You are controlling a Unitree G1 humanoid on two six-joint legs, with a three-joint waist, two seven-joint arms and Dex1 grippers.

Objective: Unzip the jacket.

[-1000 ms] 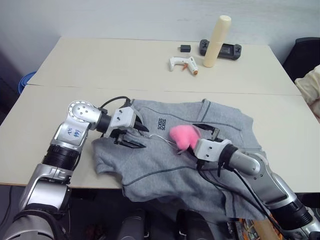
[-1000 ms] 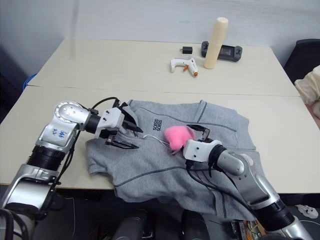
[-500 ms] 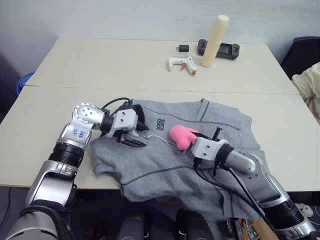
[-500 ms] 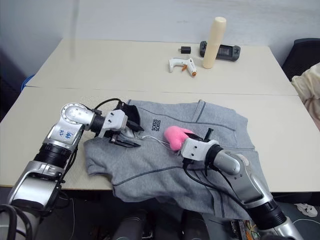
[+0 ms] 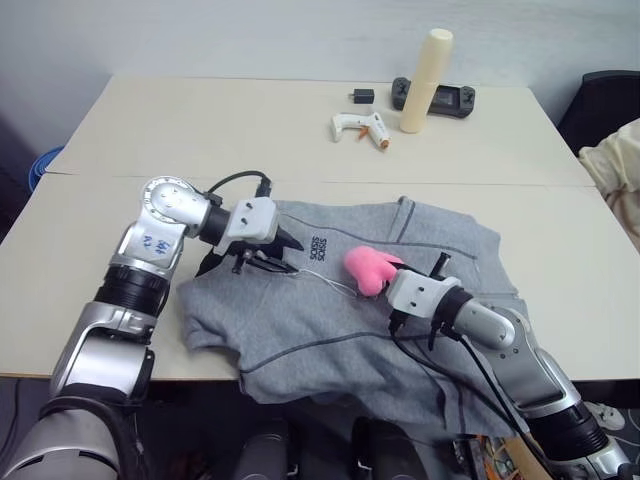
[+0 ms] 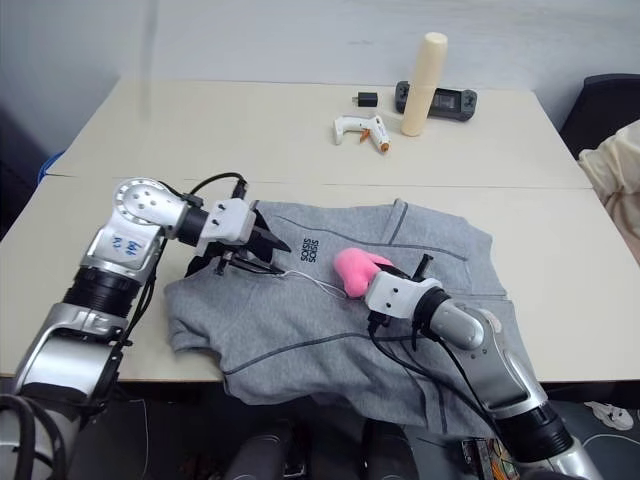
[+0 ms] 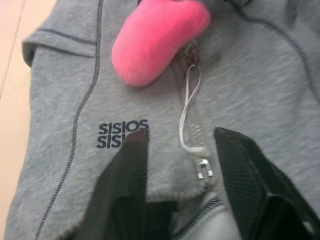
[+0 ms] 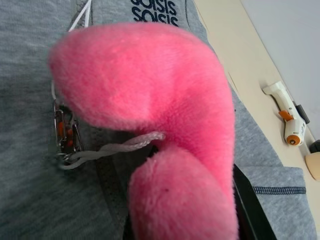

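Observation:
The grey fleece jacket (image 5: 330,320) lies flat near the table's front edge, its collar toward my left arm. Its pink plush charm (image 5: 366,268) sits mid-chest. A white cord (image 7: 189,115) ties the charm to the metal zipper pull (image 7: 204,170) at the collar. My left gripper (image 5: 278,254) is at the collar beside the dark chest logo (image 7: 122,134). Its black fingers (image 7: 131,165) are still apart over the bunched collar edge. My right gripper (image 5: 388,278) is shut on the charm (image 8: 150,85), which hides most of its fingers.
At the far side of the table (image 5: 200,130) lie a white glue gun (image 5: 360,126), a small black block (image 5: 362,96) and a black game controller (image 5: 440,96), with a cream cylinder (image 5: 425,67) standing upright. A dark chair (image 5: 605,100) and pale cloth (image 5: 615,165) are at the right.
My right gripper went from open around the pink charm to shut on it. My left gripper's fingers narrowed partly above the collar edge, and that hand rose slightly. The camera drifted a little.

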